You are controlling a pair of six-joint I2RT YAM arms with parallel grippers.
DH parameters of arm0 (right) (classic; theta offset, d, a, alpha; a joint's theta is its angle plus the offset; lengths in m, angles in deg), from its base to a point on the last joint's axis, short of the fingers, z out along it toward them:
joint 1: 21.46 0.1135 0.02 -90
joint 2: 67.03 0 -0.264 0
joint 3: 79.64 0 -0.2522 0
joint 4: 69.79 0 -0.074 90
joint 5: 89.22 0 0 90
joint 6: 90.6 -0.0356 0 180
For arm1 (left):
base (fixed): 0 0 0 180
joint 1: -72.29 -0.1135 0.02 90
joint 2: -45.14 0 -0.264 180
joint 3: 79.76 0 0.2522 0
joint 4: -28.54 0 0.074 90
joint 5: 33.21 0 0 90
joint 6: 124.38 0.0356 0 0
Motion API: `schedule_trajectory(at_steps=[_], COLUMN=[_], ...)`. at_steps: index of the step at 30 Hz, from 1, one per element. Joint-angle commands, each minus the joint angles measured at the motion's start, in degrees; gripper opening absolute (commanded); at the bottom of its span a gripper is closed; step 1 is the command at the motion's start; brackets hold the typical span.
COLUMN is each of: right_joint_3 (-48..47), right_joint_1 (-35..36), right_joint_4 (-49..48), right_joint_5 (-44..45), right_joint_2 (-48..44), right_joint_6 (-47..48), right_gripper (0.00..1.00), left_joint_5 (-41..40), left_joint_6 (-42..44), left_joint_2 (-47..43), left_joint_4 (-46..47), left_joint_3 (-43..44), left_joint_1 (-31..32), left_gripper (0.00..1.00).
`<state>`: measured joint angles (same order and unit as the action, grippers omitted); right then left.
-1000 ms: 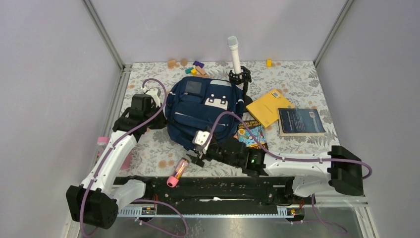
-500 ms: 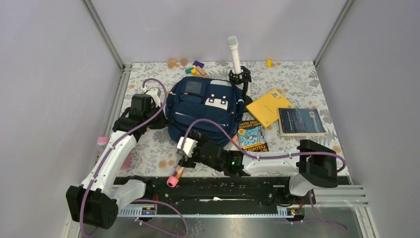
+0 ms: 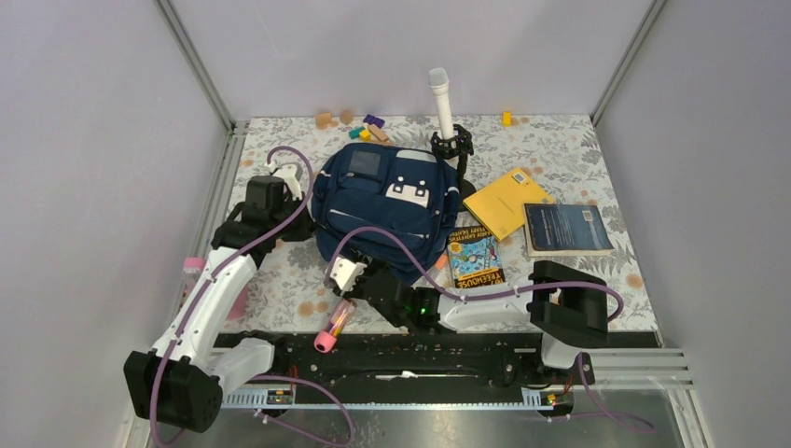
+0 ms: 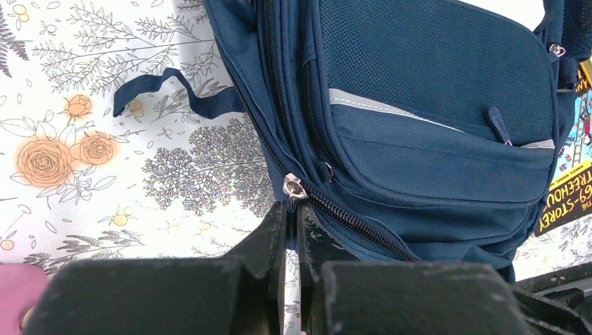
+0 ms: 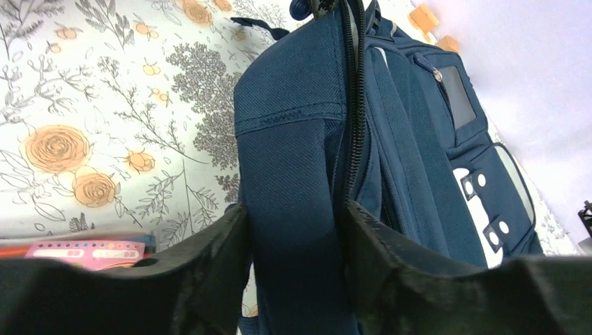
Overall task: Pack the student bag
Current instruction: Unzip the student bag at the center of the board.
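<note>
here's the danger: the left gripper (image 4: 293, 218) has its fingers pressed together on the little zipper pull (image 4: 294, 187) at the bag's side seam. that's a tiny bit of metal, and a pull at the wrong angle could let it slip free. over on the near side, the right gripper (image 5: 293, 225) has a fold of the student bag (image 3: 387, 201) between its fingers, and they're still closing. it's soft fabric though, so if the hold then gives, i'd expect the whole bag to drag across the table (image 3: 560, 149) instead of the zip running. also watch the pink tube (image 3: 334, 322) lying just beside the right wrist near the table's front edge; a sweep could knock it off. the purple cable (image 3: 373, 233) loops over the bag and could snag.

the bag lies flat mid-table, books to its right. the left arm stretches forward along the left side, wrist turned in at the bag's left flank. the right arm lies low along the front edge, elbow out to the right, forearm pointing left at the bag's near corner.
</note>
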<state>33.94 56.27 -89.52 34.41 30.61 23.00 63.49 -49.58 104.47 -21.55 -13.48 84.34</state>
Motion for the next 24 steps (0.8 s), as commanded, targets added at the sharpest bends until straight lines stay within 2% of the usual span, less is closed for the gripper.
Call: schedule_trajectory(at_steps=[1, 3, 4, 7, 12, 17, 24], right_joint_3=[0.2, 0.1, 0.9, 2.5, 6.5, 8.0, 9.6], right_joint_1=[-0.2, -0.3, -0.5, -0.7, -3.5, -5.1, -10.7], right_joint_4=[-5.6, -6.0, -7.9, -10.0, -11.1, -6.5, -2.7], right_joint_5=[0.0, -0.8, -0.1, 0.1, -8.0, -12.7, -23.7], right_joint_2=[-1.5, -1.0, -0.6, -1.8, -6.3, -11.0, -16.0], right_joint_6=[0.7, 1.7, 2.9, 3.5, 0.9, -0.4, -6.0], right_gripper=[0.49, 0.33, 0.14, 0.00, 0.00, 0.00, 0.00], left_joint_5=[0.2, -0.2, -0.7, -1.5, 3.2, -0.5, -2.5], left_joint_6=[0.5, 0.7, 0.9, 0.9, -0.2, 0.6, 1.1], left_joint_2=[-2.0, -2.6, -2.9, -2.3, 0.5, -1.1, -1.8], left_joint_4=[5.5, 5.8, 5.9, 5.9, 6.6, 6.4, 6.1], left_joint_3=[0.8, 0.6, 0.5, 0.4, 2.1, 0.9, 1.2], left_joint_1=[0.1, 0.0, 0.0, 0.1, 0.0, 0.0, 0.0], left_gripper=[0.00, 0.00, 0.00, 0.00, 0.00, 0.00, 0.00])
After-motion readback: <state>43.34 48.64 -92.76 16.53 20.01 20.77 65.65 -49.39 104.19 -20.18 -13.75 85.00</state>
